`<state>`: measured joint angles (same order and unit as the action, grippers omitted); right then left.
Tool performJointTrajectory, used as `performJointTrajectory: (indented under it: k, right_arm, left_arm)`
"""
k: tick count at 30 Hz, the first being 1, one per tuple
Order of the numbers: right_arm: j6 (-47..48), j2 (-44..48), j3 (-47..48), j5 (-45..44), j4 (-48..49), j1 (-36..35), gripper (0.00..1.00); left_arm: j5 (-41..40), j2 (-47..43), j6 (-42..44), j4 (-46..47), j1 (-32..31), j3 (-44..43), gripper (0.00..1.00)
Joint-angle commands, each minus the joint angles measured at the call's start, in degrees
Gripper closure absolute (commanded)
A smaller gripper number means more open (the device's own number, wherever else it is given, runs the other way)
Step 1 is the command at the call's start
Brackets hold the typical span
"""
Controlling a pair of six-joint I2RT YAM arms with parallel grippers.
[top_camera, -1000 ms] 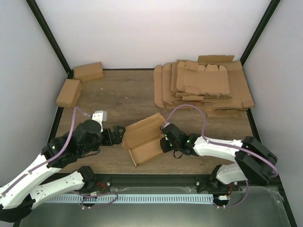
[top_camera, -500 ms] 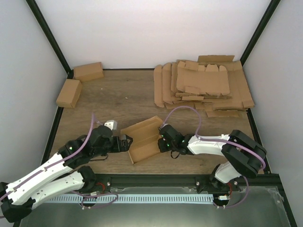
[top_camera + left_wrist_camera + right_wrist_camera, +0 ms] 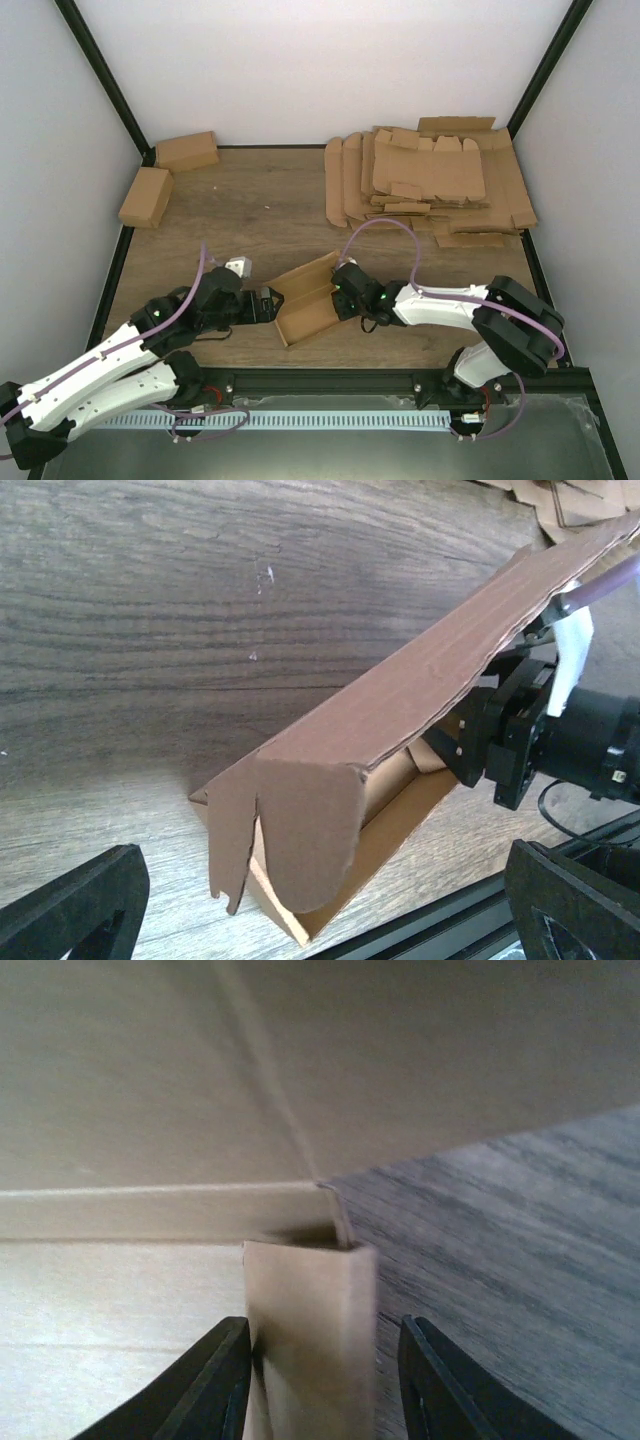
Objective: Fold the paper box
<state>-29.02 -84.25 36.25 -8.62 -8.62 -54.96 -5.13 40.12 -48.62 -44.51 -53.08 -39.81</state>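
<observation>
One half-folded brown cardboard box (image 3: 308, 300) sits at the near middle of the wood-grain table (image 3: 250, 200). Its shallow tray is open upward, a long lid panel tilts up along the far side, and a rounded flap hangs at the left end. The right claw (image 3: 343, 296) straddles a folded flap at the box's right end, part open, with one finger against the card and the other just clear of it. The left claw (image 3: 268, 304) faces the left end, spread wide and holding nothing. Flat, creased blanks (image 3: 430, 180) lie heaped at the far right; two closed cartons (image 3: 185, 152) rest in the far left corner.
</observation>
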Motion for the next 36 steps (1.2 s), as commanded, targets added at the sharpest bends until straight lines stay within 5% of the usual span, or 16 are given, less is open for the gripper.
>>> performJointTrajectory:
  k: [1,17,24,31,36]
  right_arm:
    - [1.9,-1.2,5.1,-6.6,-3.7,-2.4,0.56]
    - [2.9,-5.4,8.8,-14.2,-8.9,-5.4,0.68]
    - [0.3,-8.9,9.9,-19.2,-12.2,-6.7,0.99]
    - [-0.8,-10.5,11.3,-21.5,-14.2,-8.1,0.99]
    - [-0.2,-8.4,10.7,-19.0,-12.7,-8.2,0.79]
  left_arm:
    - [0.7,-0.4,-0.4,1.9,-0.1,1.3,0.0]
    - [0.5,-0.9,-0.4,1.5,-0.1,2.0,0.0]
    - [0.6,-1.8,-0.9,1.6,-0.1,2.8,0.0]
    - [0.7,-1.7,-1.0,1.8,-0.1,2.9,0.0]
    - [0.9,-1.9,-1.0,1.7,-0.1,3.0,0.0]
